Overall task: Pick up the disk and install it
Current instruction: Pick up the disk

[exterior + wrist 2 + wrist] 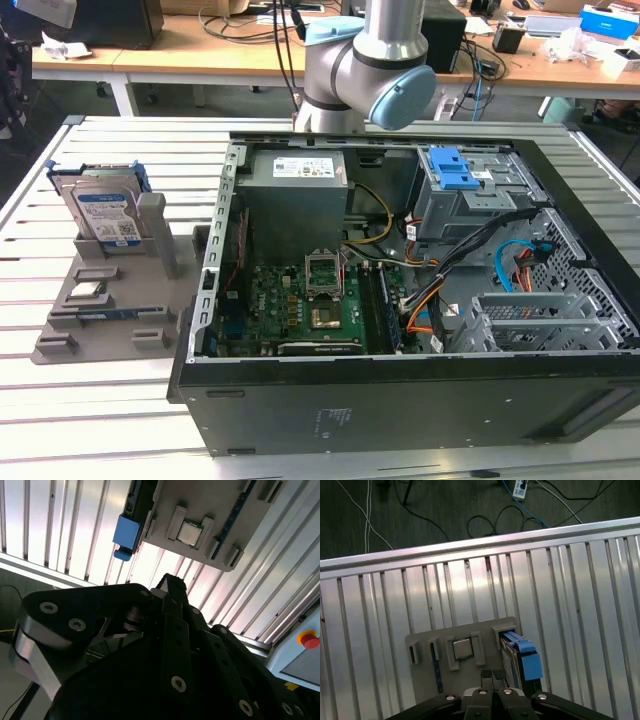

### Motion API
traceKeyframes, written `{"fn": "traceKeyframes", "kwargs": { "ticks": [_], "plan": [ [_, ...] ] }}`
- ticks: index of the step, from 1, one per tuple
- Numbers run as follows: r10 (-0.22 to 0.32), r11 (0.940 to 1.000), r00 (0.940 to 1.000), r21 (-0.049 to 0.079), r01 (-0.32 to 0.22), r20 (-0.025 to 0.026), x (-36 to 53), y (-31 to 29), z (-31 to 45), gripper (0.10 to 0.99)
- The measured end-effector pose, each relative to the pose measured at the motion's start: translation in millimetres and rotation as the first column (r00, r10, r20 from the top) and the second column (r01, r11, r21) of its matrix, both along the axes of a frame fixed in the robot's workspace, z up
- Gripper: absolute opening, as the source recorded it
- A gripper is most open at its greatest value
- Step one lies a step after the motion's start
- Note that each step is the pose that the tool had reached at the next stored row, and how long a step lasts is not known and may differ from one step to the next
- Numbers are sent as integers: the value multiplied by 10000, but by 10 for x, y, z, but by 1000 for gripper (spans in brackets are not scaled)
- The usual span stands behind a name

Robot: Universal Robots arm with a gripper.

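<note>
Up close in the first wrist view, the gripper has its black fingertips pressed together with nothing between them. Below it lies the grey holder on the slatted tabletop, a square chip seated in one pocket. There's the disk, on edge in the holder's end slot, blue bracket around it, not gripped. Past the tabletop's edge, cables trail over the dark floor. In the exterior view, the disk stands upright in its holder on the exterior view's left of the open case, outside it. The arm rises behind the case.
</note>
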State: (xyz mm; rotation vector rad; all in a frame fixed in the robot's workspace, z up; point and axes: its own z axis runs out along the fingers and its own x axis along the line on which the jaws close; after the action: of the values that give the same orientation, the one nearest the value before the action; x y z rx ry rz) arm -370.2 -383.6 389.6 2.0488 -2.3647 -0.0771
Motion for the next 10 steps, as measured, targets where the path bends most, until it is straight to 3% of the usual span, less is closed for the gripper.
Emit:
{"fn": "traceKeyframes", "kwargs": {
  "ticks": [10],
  "plan": [
    [614, 9981, 9981, 0, -614, 0, 0, 0, 0, 106]
  ]
}}
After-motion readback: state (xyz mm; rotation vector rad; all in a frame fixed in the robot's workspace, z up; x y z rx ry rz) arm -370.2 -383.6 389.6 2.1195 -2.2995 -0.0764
